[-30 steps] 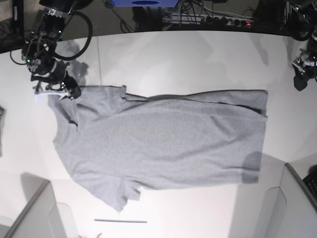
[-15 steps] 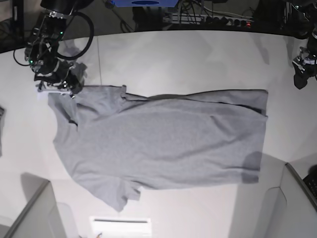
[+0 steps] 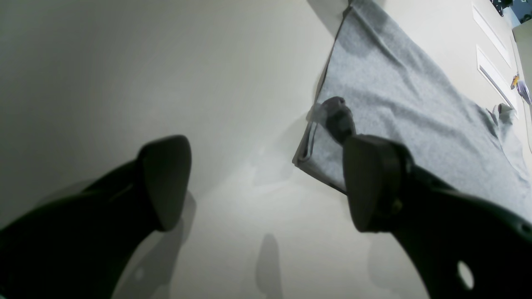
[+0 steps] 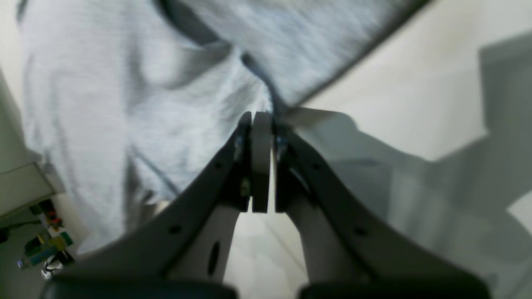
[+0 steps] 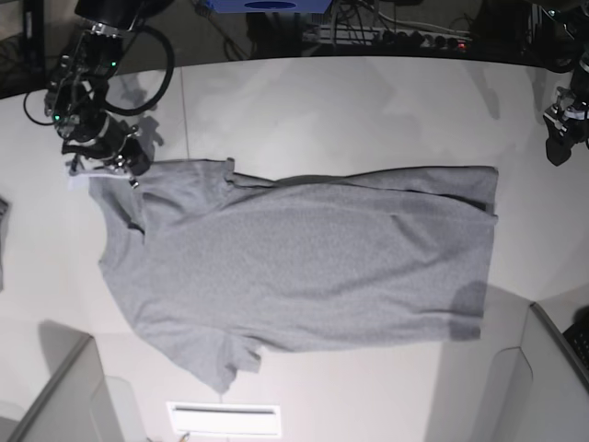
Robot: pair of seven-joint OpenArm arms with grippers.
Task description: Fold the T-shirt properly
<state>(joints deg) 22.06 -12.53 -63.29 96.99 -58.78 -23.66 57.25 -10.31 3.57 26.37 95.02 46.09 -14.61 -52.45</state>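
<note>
Base view first: I see the heather-grey short-sleeved cotton T-shirt (image 5: 294, 262) spread nearly flat across the middle of the smooth white tabletop (image 5: 368, 101), plain side up, its weave finely speckled. Its straight hem runs along the side nearest the tabletop's right edge, one sleeve points toward the front edge, and soft creases ripple along the upper side. My right gripper (image 5: 118, 166) sits at the shirt's far-left corner, near the tabletop's back-left corner. From the right wrist view, the black, wedge-shaped plastic jaws are pressed together with a thin fold of the grey knit pinched at their tips, so I read it as clamped on the T-shirt; that view is blurred, so I cannot make out how much fabric is caught.

My left gripper (image 3: 266, 182) hangs above bare tabletop just beside the hem corner, its two rounded matte-black fingers (image 3: 166, 178) standing wide apart with nothing between them. In the left wrist view the hem shows a doubled, stitched edge, and the glossy surface mirrors one fingertip faintly.
</note>
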